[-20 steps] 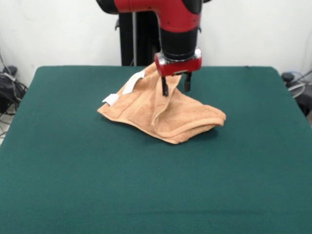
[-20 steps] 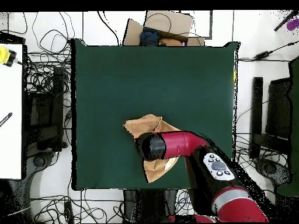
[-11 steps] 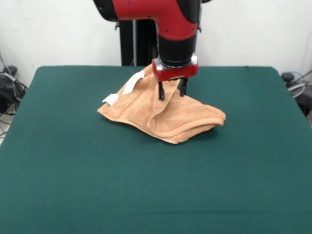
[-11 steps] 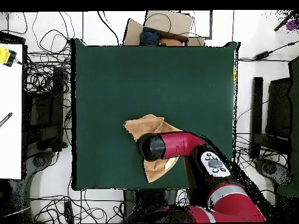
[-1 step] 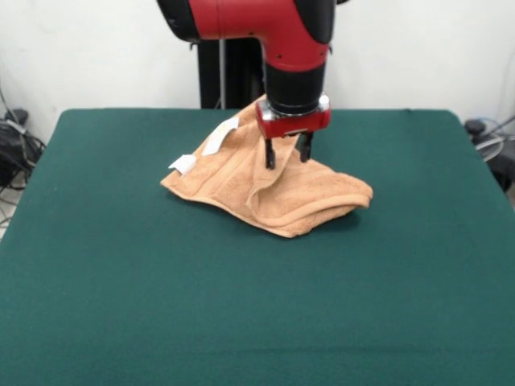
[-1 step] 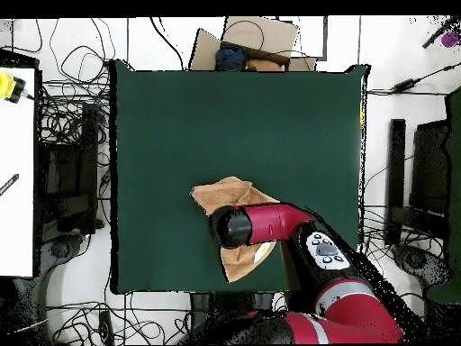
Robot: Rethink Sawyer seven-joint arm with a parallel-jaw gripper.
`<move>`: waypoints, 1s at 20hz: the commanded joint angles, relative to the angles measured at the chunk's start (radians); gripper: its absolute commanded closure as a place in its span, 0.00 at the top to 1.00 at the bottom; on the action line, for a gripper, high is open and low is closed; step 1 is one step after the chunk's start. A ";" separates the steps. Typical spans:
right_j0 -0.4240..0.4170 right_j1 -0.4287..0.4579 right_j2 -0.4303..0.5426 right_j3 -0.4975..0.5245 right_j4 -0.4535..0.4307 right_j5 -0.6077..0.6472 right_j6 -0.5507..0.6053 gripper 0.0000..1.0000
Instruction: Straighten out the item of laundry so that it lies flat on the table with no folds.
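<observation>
The item of laundry (image 5: 273,193), a tan-orange towel, lies crumpled and folded over itself on the far middle of the green table (image 5: 121,265). Its white label (image 5: 183,164) and white loop (image 5: 219,135) show at its left side. My gripper (image 5: 287,158) points straight down with its fingertips at the towel's raised upper fold, and it is open, the fingers (image 5: 270,156) set apart. From overhead, the red arm's head (image 6: 236,227) covers the gripper and the middle of the towel (image 6: 221,193), which sits toward one edge of the table (image 6: 270,117).
Tangled cables (image 6: 72,117) and dark equipment (image 6: 419,189) surround the table on the floor. A cardboard box (image 6: 248,40) sits past one table edge, and a white bench (image 6: 16,171) stands at the overhead picture's left.
The gripper has come down a little onto the towel's upper fold. The towel's shape is the same.
</observation>
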 commanded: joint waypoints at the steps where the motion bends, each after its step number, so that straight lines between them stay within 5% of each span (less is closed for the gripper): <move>1: 0.029 0.018 -0.038 -0.048 -0.047 -0.116 0.130 1.00; 2: 0.032 0.017 -0.040 -0.047 -0.046 -0.120 0.131 0.00; 14: 0.030 0.018 -0.034 -0.040 -0.019 -0.103 0.124 0.00; 20: 0.053 -0.150 -0.020 0.055 0.050 0.015 0.139 0.00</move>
